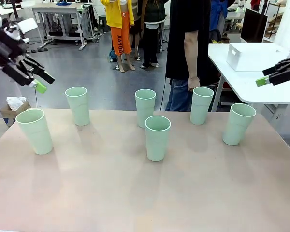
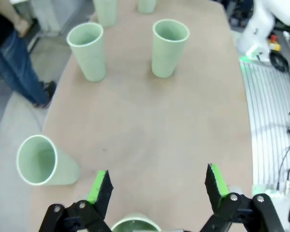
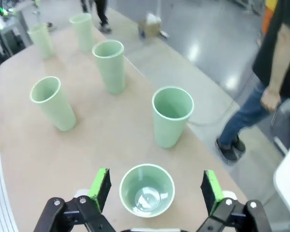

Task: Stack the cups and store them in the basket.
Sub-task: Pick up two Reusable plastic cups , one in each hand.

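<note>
Several pale mint-green cups stand upright and apart on the tan table (image 1: pixel 111 193). From left to right they are one cup (image 1: pixel 34 130), a second (image 1: pixel 78 105), a third (image 1: pixel 145 107), a nearer middle cup (image 1: pixel 157 137), a fifth (image 1: pixel 202 105) and the rightmost cup (image 1: pixel 238 123). My left gripper (image 1: pixel 43 82) hangs open above the leftmost cup, whose rim (image 2: pixel 135 224) shows below the open left gripper (image 2: pixel 157 186). My right gripper (image 1: pixel 266 76) hovers open above the rightmost cup (image 3: pixel 147 190), which lies below the open right gripper (image 3: pixel 154 186). The basket is out of view.
A person in a black shirt stands at the far edge, one hand (image 1: pixel 193 83) hanging near the fifth cup. A white side table (image 1: pixel 270 92) at the right carries a closed white box (image 1: pixel 253 55). The near half of the table is bare.
</note>
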